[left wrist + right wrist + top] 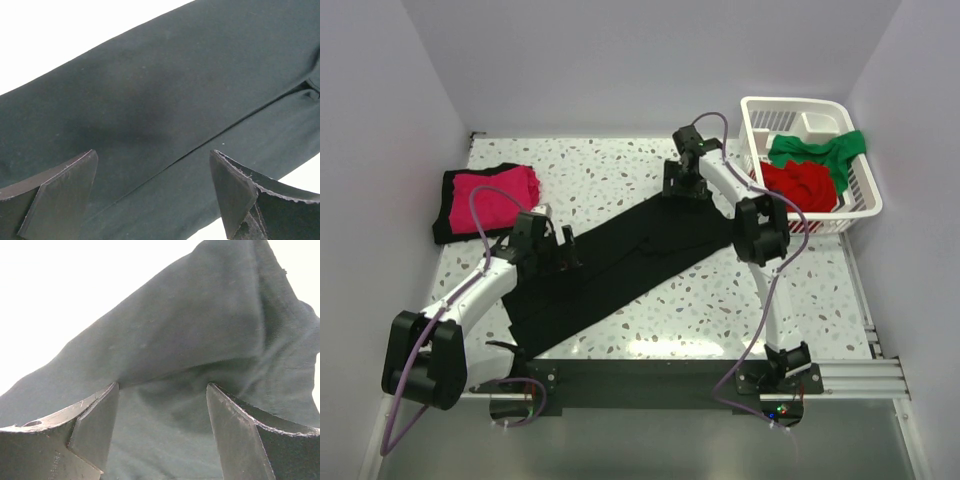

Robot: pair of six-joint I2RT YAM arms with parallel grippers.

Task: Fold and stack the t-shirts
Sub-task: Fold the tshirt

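A black t-shirt (630,265) lies flat across the table, stretched on a diagonal from near left to far right. My left gripper (563,252) hangs over its left part, open; in the left wrist view the cloth (165,90) fills most of the frame, and a folded edge runs between the spread fingers of the left gripper (155,175). My right gripper (682,190) is at the shirt's far right end, open. In the right wrist view the right gripper (162,395) straddles rumpled black cloth (200,315), and a raised fold meets its left fingertip (107,400). Nothing is clamped.
A folded magenta-pink t-shirt (498,195) rests on folded black cloth (445,228) at the far left. A white slatted basket (865,195) at the far right holds a red t-shirt (800,185) and a green one (820,150). Walls close in the table.
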